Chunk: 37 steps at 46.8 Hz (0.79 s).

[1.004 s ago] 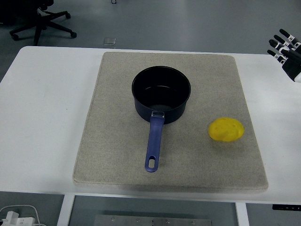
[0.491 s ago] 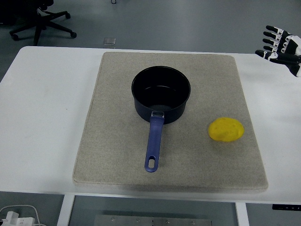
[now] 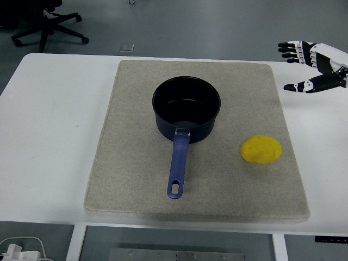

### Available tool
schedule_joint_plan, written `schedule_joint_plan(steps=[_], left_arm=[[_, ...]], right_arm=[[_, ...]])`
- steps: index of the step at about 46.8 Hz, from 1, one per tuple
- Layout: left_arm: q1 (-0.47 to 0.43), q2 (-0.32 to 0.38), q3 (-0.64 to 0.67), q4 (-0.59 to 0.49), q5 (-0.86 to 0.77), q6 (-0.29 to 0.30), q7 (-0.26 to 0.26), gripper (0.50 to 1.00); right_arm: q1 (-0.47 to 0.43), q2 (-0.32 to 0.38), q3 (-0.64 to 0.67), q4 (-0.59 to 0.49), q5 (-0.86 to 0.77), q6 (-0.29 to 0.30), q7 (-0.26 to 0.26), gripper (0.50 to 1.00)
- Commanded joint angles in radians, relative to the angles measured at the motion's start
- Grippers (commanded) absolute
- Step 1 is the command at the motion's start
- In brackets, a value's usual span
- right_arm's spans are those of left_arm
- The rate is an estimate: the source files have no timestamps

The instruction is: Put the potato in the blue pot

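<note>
A yellow potato (image 3: 261, 149) lies on the right part of a beige mat (image 3: 130, 163). A dark blue pot (image 3: 186, 108) stands upright at the mat's middle, empty, with its blue handle (image 3: 178, 167) pointing toward the near edge. My right hand (image 3: 296, 64) comes in from the right edge above the table's far right, its fingers spread and holding nothing. It is well behind and to the right of the potato, apart from it. My left arm is out of view.
The white table (image 3: 49, 125) extends on both sides of the mat. An office chair (image 3: 49, 22) stands on the floor beyond the far left corner. Cables lie on the floor at the bottom left.
My right hand has moved leftward into view from the right edge, over the table's far right, with its fingers opening wider. The pot and potato have not moved.
</note>
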Motion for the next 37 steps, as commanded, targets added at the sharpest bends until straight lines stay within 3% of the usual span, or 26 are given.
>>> schedule_joint_plan(steps=[1,8,20,37], left_arm=[[0.0,0.0,0.0,0.0,0.0,0.0,0.0,0.994],[0.0,0.0,0.0,0.0,0.0,0.0,0.0,0.994],[0.0,0.0,0.0,0.0,0.0,0.0,0.0,0.994],[0.0,0.0,0.0,0.0,0.0,0.0,0.0,0.994]], right_arm=[[-0.004,-0.007,-0.001,0.016,-0.101,-0.002,0.006,0.934],[-0.001,-0.036,-0.029,0.05,-0.162,-0.009,0.007,0.936],[0.02,-0.143,-0.145,0.172,-0.279,0.001,0.032,0.934],[0.011,-0.134,-0.21,0.182,-0.293,-0.023,0.03,0.934]])
